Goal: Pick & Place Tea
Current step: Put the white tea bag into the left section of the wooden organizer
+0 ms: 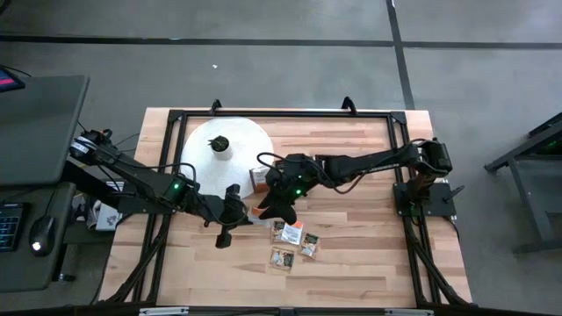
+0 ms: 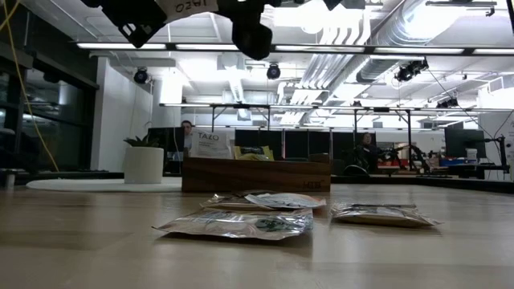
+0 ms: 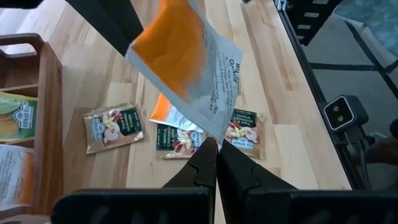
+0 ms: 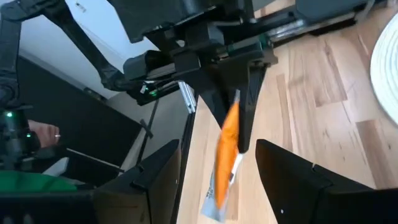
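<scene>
— Wooden table [image 1: 351,263], pale planks, dark frame round it. What sits on it?
— A large white disc [image 1: 230,151] with a small potted plant toward the far left, and just to its right a brown wooden box [image 2: 255,173] with sachets standing in it.
— And the arms?
— Both meet over the middle. The left gripper [image 3: 216,151] has its fingers pressed together on the corner of an orange-and-white sachet [image 3: 186,62], held in the air above the table. The right gripper [image 4: 217,174] faces it, fingers spread wide with the sachet's lower part between them; I cannot tell whether they touch it.
— Other tea?
— Loose sachets [image 1: 294,241] lie flat on the near side of the box, just right of centre, some overlapping.
</scene>
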Tool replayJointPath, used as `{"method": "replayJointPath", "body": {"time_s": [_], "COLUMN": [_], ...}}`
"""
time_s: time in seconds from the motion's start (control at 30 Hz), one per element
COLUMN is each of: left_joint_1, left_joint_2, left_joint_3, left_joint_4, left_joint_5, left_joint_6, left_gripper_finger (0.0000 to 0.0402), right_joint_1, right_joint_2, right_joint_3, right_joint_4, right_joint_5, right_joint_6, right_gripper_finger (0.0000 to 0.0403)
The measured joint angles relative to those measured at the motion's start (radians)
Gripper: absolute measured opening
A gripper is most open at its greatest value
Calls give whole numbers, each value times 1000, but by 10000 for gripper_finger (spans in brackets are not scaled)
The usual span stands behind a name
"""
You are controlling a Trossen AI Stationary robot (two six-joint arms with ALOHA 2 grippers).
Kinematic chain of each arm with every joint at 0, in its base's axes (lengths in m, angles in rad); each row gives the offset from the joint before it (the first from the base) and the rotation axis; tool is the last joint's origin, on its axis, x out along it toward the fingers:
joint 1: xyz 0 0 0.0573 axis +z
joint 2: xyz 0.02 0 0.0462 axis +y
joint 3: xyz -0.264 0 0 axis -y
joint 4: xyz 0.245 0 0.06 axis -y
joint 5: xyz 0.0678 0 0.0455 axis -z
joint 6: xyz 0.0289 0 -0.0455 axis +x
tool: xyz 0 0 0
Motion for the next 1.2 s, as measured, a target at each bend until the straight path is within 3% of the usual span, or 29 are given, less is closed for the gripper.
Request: {"method": "replayJointPath", "body": {"time_s": [0.33, 0.67, 0.87, 1.07, 1.2], "left_joint_1": [0, 0, 0, 0, 0], "left_joint_2": [0, 0, 0, 0, 0], "left_joint_3": [0, 0, 0, 0, 0], "left_joint_4": [-2, 2, 5, 6, 5], "left_joint_5": [5, 0, -1, -2, -4], "left_joint_6": [0, 0, 0, 0, 0], "left_gripper_finger": [0, 0, 0, 0, 0], "right_joint_1": [4, 7, 7, 8, 23], "right_joint_2": [-2, -2, -2, -2, -2], "right_joint_3": [0, 0, 0, 0, 0], "right_joint_4": [3, -15, -31, -54, -55], "right_joint_5": [14, 29, 35, 54, 130], "right_joint_6": [2, -20, -56, -115, -143], "right_gripper_finger": [200, 159, 112, 20, 12]}}
